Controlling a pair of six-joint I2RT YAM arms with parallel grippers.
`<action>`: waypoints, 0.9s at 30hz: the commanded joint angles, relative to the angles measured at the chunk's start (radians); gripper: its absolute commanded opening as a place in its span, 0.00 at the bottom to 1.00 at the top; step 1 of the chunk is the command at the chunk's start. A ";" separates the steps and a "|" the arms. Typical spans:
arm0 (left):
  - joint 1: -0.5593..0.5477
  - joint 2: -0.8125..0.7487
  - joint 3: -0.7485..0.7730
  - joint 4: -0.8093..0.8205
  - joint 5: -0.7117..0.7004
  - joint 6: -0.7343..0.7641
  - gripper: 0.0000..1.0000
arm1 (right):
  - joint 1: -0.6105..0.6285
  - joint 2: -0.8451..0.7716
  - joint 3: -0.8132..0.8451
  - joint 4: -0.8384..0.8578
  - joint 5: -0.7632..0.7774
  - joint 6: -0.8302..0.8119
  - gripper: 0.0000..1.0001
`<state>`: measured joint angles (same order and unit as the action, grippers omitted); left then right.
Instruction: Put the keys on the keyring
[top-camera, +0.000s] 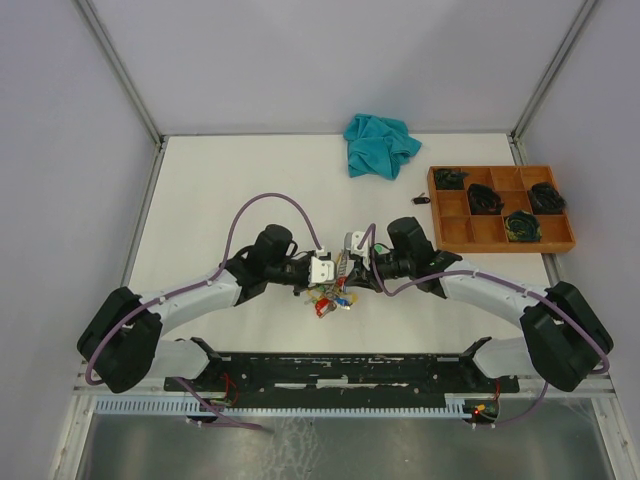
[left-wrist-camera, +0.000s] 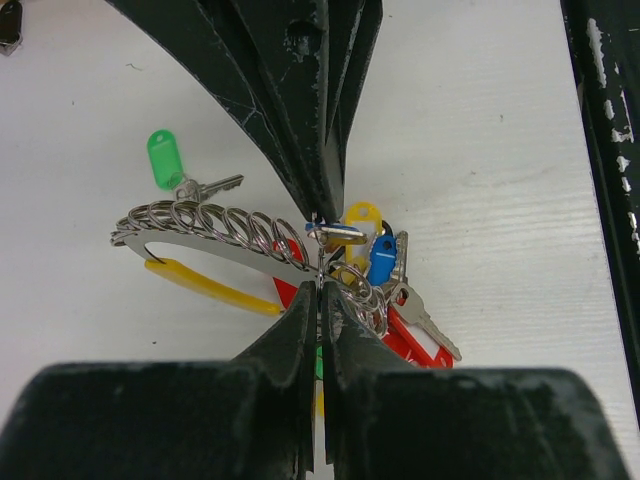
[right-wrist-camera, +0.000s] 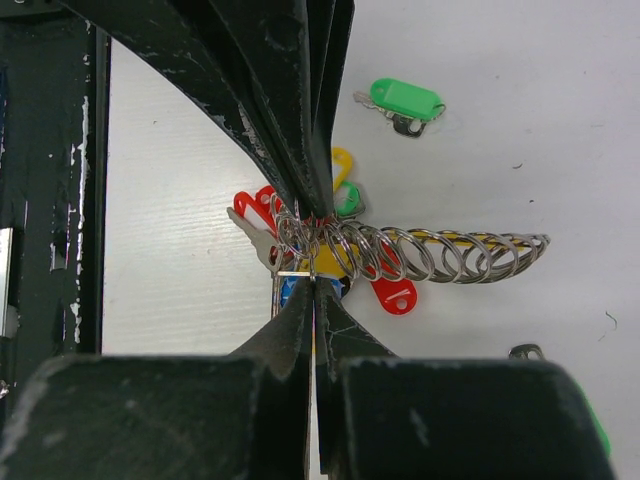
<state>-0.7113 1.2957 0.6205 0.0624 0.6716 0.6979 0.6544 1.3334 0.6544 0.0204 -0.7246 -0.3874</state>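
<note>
1. Your left tool (left-wrist-camera: 320, 290) and right tool (right-wrist-camera: 314, 285) both pinch the keyring (left-wrist-camera: 200, 243), tip to tip; keys (left-wrist-camera: 385, 260) bunch there.
2. Green key (left-wrist-camera: 163, 160) lies apart on the bench (left-wrist-camera: 500, 150): hold one pinch firm when fetching.

Pale lilac walls (top-camera: 330, 60) enclose a white table (top-camera: 250, 170); metal frame posts (top-camera: 120, 70) rise at its far corners.

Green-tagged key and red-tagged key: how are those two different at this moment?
The green-tagged key lies alone on the table, clear of the ring; the red-tagged key sits in the bunch right beneath the ring. The green one shows whole; the red one is partly covered by wire loops. Tag colours differ, green against red. Both carry a plastic tag of similar shape.
</note>
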 joint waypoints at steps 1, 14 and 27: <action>-0.005 -0.001 0.025 0.033 0.046 0.033 0.03 | 0.005 -0.035 0.040 0.037 -0.022 0.000 0.01; -0.004 0.007 0.033 0.033 0.049 0.017 0.03 | 0.007 -0.025 0.050 0.029 -0.041 -0.001 0.01; -0.005 0.008 0.037 0.029 0.029 0.009 0.03 | 0.009 -0.031 0.050 -0.021 0.005 -0.024 0.01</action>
<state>-0.7113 1.3010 0.6216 0.0612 0.6880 0.6975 0.6579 1.3270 0.6659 0.0135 -0.7319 -0.3912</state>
